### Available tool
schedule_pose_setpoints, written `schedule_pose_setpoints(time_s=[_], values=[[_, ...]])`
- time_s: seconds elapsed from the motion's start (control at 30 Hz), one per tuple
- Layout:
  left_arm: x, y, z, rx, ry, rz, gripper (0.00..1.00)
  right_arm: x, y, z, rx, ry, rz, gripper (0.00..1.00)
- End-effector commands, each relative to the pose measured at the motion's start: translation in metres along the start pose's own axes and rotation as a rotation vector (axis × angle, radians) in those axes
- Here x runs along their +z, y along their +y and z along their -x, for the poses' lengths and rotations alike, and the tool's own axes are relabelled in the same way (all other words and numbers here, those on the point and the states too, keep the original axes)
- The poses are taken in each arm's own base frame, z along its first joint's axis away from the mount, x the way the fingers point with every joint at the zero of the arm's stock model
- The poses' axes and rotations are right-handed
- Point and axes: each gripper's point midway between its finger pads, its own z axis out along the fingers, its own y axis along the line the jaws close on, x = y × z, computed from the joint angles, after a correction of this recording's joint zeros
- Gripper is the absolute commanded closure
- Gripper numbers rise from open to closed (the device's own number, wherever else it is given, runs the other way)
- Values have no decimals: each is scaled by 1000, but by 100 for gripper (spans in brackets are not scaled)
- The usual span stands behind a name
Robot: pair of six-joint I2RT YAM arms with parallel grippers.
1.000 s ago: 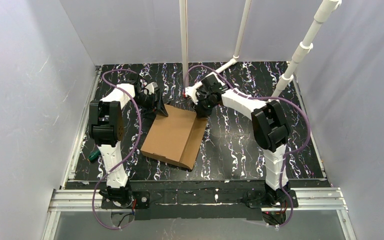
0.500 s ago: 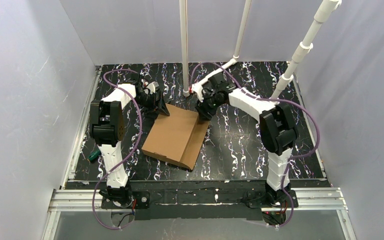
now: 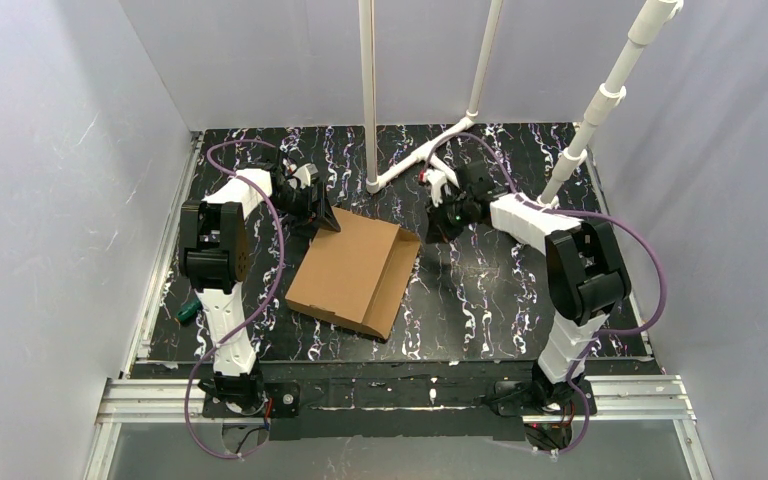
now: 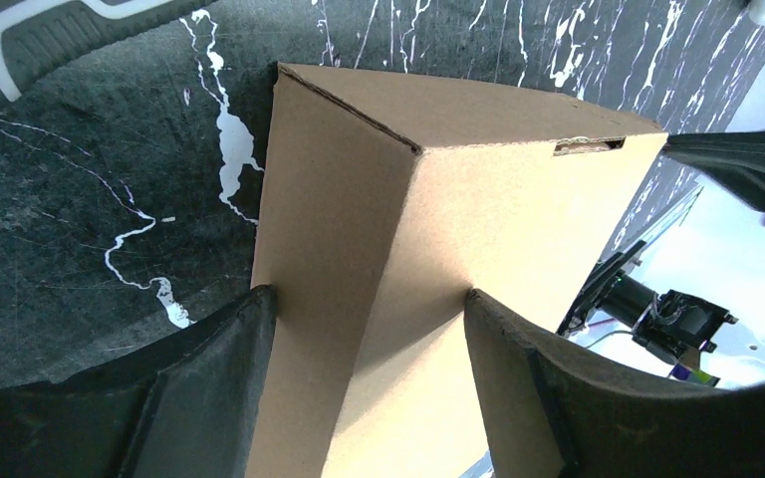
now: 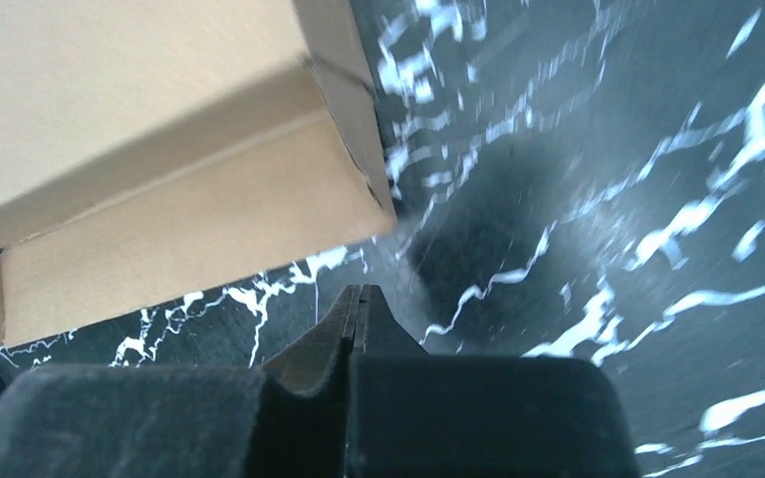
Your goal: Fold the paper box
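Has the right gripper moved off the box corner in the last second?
Yes. The right gripper has pulled away to the right, off the paper box far corner and farther from the upright white pipe. It is now shut, clear of the cardboard.

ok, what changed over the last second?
The right gripper came off the box's far-right corner and swung right, clear of it; its fingers are now shut on nothing. The left gripper stays clamped on the far-left corner, and the box hasn't visibly moved.

paper box (image 3: 350, 272) on table (image 3: 490, 290), left claw (image 3: 327, 218) astride corner
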Motion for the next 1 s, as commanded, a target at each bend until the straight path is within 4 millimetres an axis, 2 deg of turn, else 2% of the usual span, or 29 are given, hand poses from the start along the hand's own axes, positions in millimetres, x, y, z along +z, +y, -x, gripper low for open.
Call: schedule_pose_setpoints(time_s=[0.0,0.1,0.2,0.43,0.67,0.97], values=[[-2,-1,-7,9,3,12,34,9,-14,-8,216,-50,-126,99],[-1,-2,-9,6,3,4,34,17,-16,-15,330,-57,-152,99],[-1,-2,-10,9,5,1,34,27,-11,-24,407,-76,-140,99],[0,-4,-12,8,7,-15,34,43,-1,-15,507,-148,-55,99],[1,-6,-12,7,5,-29,35,41,13,10,421,-207,-24,99],[8,-12,-18,16,24,-32,35,55,34,19,315,-160,-22,99]])
